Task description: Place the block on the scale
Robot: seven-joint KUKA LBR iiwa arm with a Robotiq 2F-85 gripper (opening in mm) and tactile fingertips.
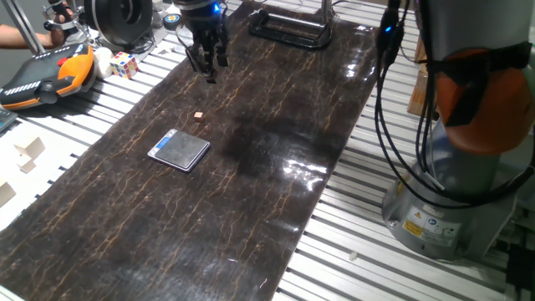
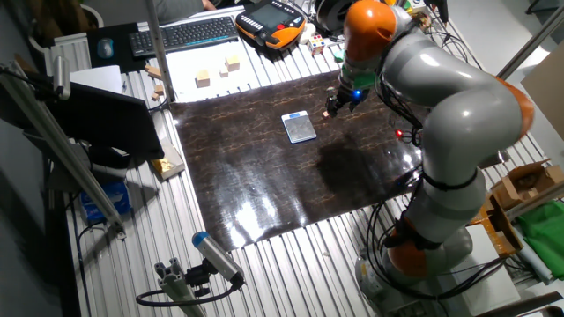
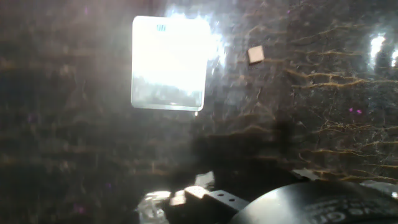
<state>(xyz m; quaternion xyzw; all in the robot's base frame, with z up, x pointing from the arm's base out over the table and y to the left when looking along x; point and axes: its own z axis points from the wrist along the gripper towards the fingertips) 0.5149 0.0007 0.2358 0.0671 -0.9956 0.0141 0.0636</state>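
Observation:
The block (image 1: 199, 115) is a tiny tan cube lying on the dark marbled mat, just beyond the scale (image 1: 179, 150), a small flat square with a silver rim. My gripper (image 1: 207, 70) hangs above the mat, farther back than the block, with its fingers apart and nothing between them. In the other fixed view the gripper (image 2: 337, 106) is just right of the block (image 2: 325, 113) and the scale (image 2: 299, 127). The hand view shows the scale (image 3: 169, 62) glaring white and the block (image 3: 255, 55) to its right; part of the fingers shows at the bottom of that view.
An orange-and-black controller (image 1: 46, 75) and a Rubik's cube (image 1: 125, 64) lie off the mat at the back left. Pale wooden blocks (image 2: 204, 77) and a keyboard (image 2: 185, 33) sit beyond the mat. A black frame (image 1: 288, 29) stands at the mat's far end. The robot base (image 1: 451, 167) is on the right.

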